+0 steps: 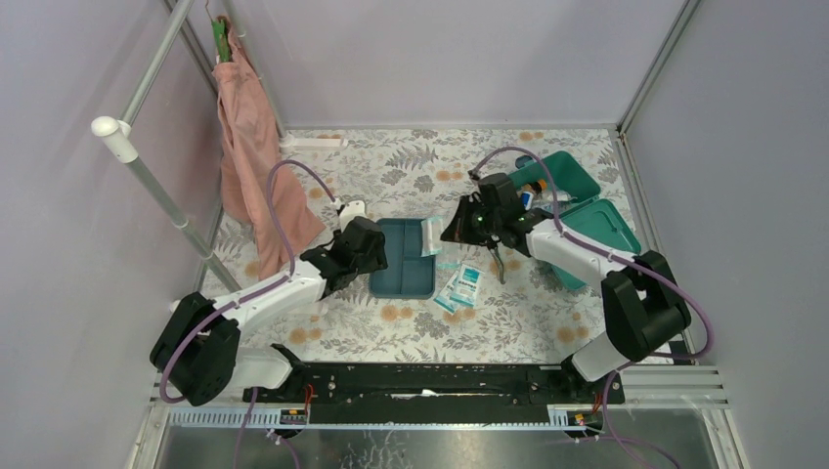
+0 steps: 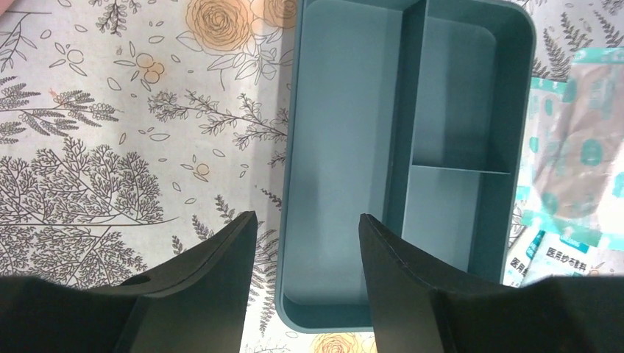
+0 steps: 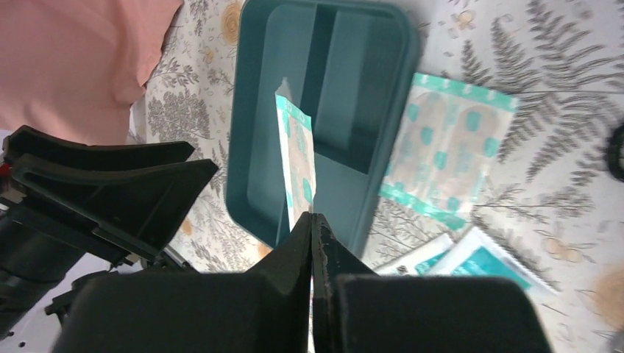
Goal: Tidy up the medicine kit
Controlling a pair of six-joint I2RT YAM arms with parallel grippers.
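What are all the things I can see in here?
Kit: one, teal-green, open, far right.
Tray: one, dark teal, divided, centre.
Loose plaster: one, teal and beige, flat beside tray's right edge.
Held plaster: one, same colours, hanging over tray.
Sachets: at least two, white and teal, nearer than the loose plaster.
Cloth: one, pink, hanging at left.
Dark tool: one, right of sachets; kind unclear.
Tablecloth: one, floral, under everything.
Left gripper: black, open, over tray's left edge.
Right gripper: black, shut on held plaster.
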